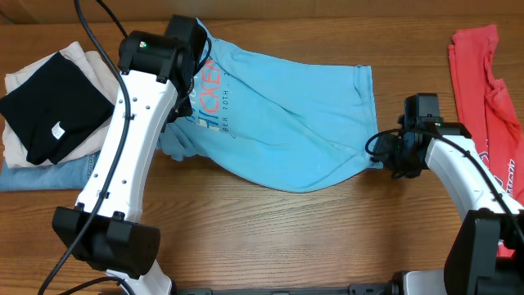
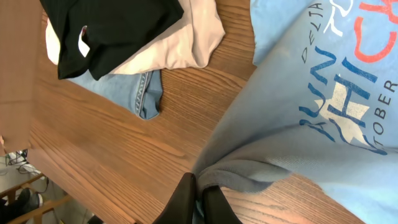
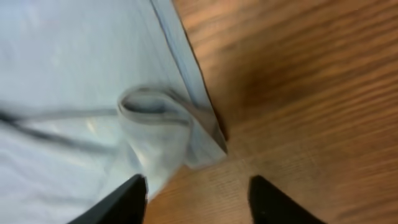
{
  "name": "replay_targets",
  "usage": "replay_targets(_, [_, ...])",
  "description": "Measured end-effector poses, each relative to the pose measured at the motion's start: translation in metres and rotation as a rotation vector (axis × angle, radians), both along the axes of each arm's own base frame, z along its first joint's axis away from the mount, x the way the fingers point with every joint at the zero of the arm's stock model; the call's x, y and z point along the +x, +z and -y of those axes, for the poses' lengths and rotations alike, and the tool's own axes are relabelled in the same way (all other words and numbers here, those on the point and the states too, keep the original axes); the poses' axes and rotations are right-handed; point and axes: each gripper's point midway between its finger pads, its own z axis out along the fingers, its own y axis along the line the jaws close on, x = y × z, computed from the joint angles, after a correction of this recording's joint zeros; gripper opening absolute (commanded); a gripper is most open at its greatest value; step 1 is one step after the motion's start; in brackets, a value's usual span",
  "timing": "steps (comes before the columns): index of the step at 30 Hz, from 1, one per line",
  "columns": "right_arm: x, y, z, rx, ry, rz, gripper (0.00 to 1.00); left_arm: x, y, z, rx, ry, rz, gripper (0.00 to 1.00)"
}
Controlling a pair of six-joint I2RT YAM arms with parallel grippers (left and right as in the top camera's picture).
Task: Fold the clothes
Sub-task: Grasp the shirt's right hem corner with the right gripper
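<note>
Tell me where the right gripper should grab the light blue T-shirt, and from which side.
Grip the light blue T-shirt at its curled hem corner, coming in from the bare wood on the robot's right. The corner rolls up off the table, giving the open right gripper a raised fold to pinch.

Left claw (image 2: 199, 190) pinched shut; right claw (image 3: 198, 183) stands open.
</note>
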Motion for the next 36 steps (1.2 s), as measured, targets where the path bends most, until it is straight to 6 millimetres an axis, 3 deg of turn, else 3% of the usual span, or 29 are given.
replay_targets(5, [0.011,0.000,-0.003,0.020,0.005,0.050,0.50,0.000,-0.001,0.001,-0.007,0.000,-0.001,0.04])
replay_targets(10, [0.008,-0.007,-0.006,0.033,0.007,0.045,0.49,0.000,-0.001,0.003,-0.018,-0.002,-0.001,0.04])
replay_targets(14, [0.009,-0.016,-0.007,0.040,0.009,0.030,0.37,0.000,-0.002,0.003,-0.022,-0.001,-0.002,0.04])
replay_targets(27, [0.015,-0.024,-0.013,0.077,0.017,0.037,0.37,0.000,-0.002,0.003,-0.022,-0.002,-0.002,0.04])
replay_targets(32, [0.012,-0.042,-0.017,0.102,0.019,-0.011,0.33,0.000,-0.002,0.004,-0.023,-0.002,-0.002,0.04])
replay_targets(36, [0.015,-0.042,-0.017,0.106,0.019,-0.002,0.30,0.000,-0.002,0.004,-0.023,-0.002,-0.002,0.04])
